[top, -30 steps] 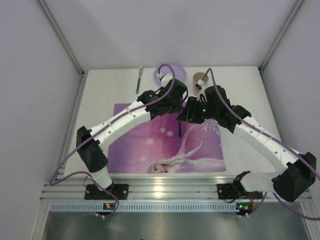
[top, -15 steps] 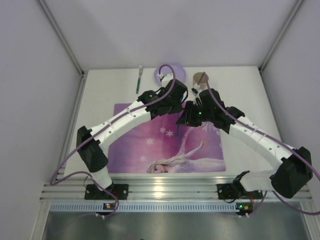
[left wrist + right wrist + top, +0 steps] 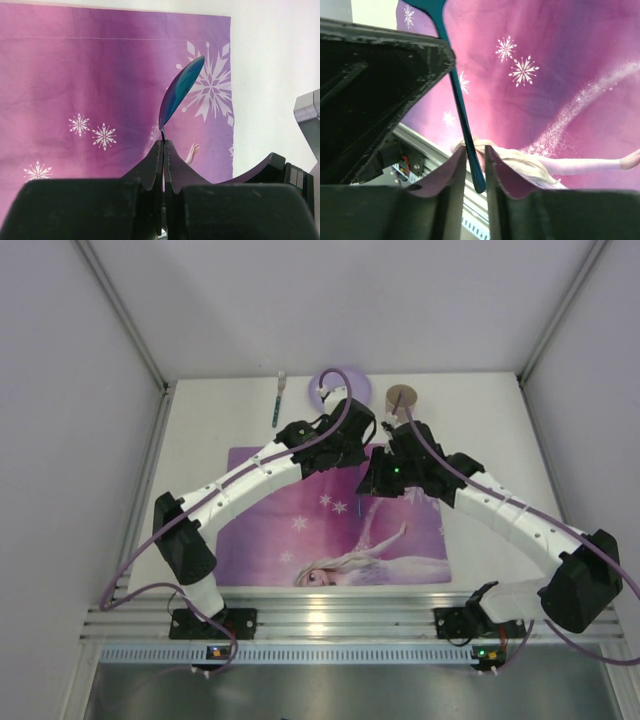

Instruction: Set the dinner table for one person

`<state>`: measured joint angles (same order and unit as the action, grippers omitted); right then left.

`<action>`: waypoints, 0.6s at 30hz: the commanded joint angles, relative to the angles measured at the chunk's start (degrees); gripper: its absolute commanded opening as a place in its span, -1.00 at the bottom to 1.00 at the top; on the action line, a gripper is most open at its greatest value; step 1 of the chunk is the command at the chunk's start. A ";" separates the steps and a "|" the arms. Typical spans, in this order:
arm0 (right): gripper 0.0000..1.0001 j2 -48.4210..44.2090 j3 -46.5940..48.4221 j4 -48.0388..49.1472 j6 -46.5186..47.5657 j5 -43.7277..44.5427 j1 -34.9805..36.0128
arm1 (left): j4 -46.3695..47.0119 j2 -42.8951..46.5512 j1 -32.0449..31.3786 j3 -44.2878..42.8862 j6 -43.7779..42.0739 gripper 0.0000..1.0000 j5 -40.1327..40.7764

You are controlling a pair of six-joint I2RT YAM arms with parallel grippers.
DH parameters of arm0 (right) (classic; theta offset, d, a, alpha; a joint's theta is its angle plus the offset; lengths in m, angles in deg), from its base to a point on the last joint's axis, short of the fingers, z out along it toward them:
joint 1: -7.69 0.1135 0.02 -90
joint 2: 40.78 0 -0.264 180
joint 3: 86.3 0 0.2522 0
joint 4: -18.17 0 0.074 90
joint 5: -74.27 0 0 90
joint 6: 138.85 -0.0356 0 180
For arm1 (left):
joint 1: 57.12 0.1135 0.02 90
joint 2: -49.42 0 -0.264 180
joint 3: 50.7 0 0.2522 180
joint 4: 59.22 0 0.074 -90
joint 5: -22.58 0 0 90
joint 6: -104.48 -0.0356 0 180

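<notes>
Inspecting the dinner table (image 3: 195, 435), we find a white worktop with an aluminium rail (image 3: 320, 621) along its near edge, where the left arm (image 3: 250, 476) and the right arm (image 3: 505, 512) are bolted. We note a purple placemat (image 3: 300, 530) with a cartoon figure lying flat on the middle of the worktop, its near side close to the rail. The two arms reach inward and meet above the far side of the placemat, about midway between the left and right edges.

We record the left gripper (image 3: 163, 146) with its fingers pressed together on the thin neck of a teal spoon (image 3: 181, 89). The bowl stands out beyond the fingertips, with the placemat behind it. In the right wrist view the spoon's handle passes between the fingers of the right gripper (image 3: 475, 149). These fingers stand narrowly apart with the handle against one of them, and we cannot tell whether they grip it.

Along the far edge we note a purple plate (image 3: 352, 375) near the middle, a brown cup (image 3: 401, 396) just to its right, and a teal-handled utensil (image 3: 277, 405) to its left, apart from the plate; all three lie off the placemat
</notes>
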<state>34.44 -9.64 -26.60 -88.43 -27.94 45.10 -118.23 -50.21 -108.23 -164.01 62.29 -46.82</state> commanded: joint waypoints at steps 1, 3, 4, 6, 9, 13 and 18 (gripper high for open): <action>-0.64 0.54 3.64 1.56 0.02 0.96 2.05 | 2.45 2.51 -0.22 -0.48 -1.23 -1.00 -0.12; -0.77 0.89 3.81 2.17 -0.24 0.96 2.49 | 2.89 2.87 -0.13 -0.12 -1.32 -1.00 -0.38; -0.90 0.98 3.90 2.35 -0.33 0.96 2.67 | 3.15 3.04 -0.13 0.40 -1.32 -1.00 -0.65; -1.00 1.24 3.90 2.70 -0.51 0.96 3.02 | 3.86 3.57 0.13 0.93 -1.32 -1.00 -1.44; -1.00 1.42 3.73 3.14 -0.86 1.31 3.46 | 5.43 4.62 0.49 2.42 -1.23 -1.00 -3.02; -1.00 1.24 3.64 2.53 -0.95 2.36 3.99 | 6.93 5.85 1.28 4.79 -1.49 -1.00 -4.43; -1.00 -1.03 3.55 -3.61 0.46 8.23 3.99 | 6.94 6.82 2.42 6.47 -2.81 -0.49 -5.92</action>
<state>35.67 -8.31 -27.21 -88.89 -25.27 48.18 -114.32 -46.71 -106.46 -158.41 60.39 -51.09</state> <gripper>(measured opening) 0.021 0.171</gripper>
